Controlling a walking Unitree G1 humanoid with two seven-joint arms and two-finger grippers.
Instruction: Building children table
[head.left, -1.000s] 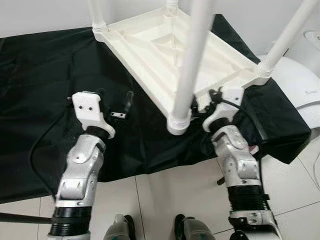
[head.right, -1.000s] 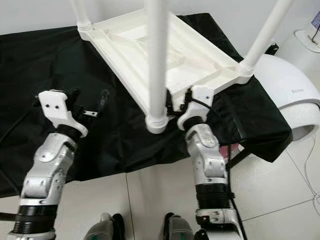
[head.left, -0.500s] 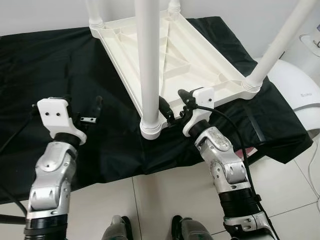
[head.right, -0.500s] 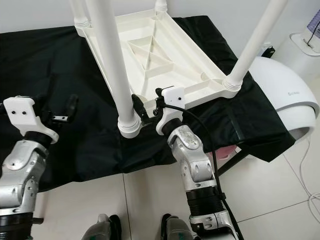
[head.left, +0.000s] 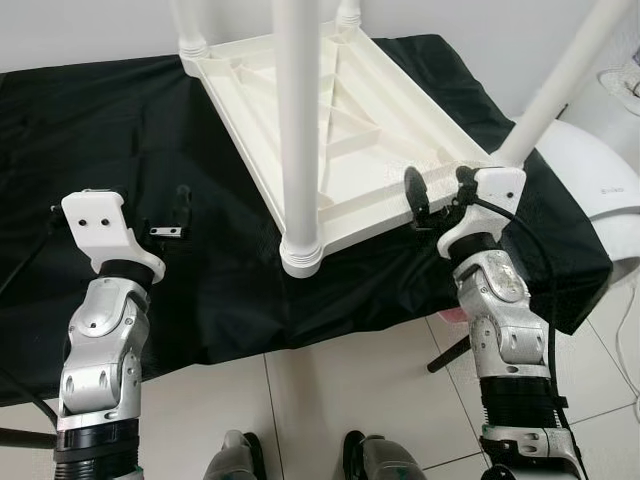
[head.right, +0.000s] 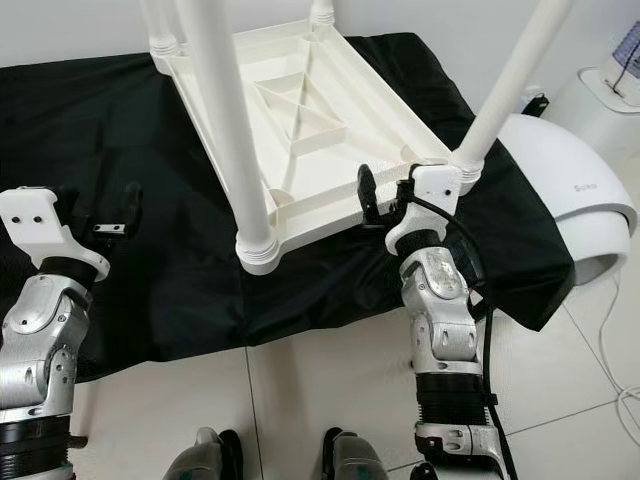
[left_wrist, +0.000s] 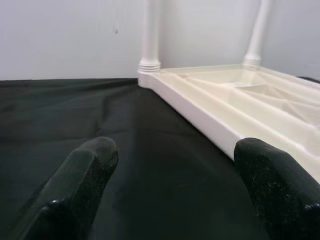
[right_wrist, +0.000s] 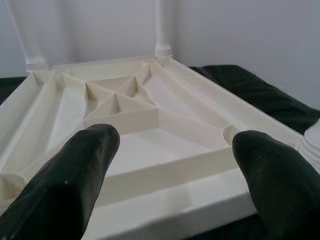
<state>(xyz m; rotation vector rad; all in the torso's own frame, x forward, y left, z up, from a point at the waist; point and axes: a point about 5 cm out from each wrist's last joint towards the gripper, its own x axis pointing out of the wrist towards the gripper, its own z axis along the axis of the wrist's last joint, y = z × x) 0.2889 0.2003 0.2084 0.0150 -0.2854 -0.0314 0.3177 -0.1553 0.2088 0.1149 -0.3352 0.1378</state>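
**Upturned white children's table on a black-draped bench, both pincers open and empty**

A white plastic children's table (head.left: 330, 130) lies upside down on a bench covered with black cloth (head.left: 90, 130). Its ribbed underside faces up and four white legs (head.left: 298, 120) stand upward from the corner sockets. It probably lies this way so the legs can be pushed down into their sockets, and the cloth likely guards the tabletop from scratches.

The right pincer (head.right: 385, 195) hovers at the table's near edge, between the two near legs. Its two black fingers (right_wrist: 70, 175) are spread wide and hold nothing. From its wrist view, the table's ribbed underside lies straight ahead, just beyond the fingertips, and the near rim runs across below them. I judge it is not lined up to grip that rim.

The left pincer (head.left: 165, 215) hangs over bare cloth, fingers also wide apart and empty. The table's long side lies off to its right, apart from it.
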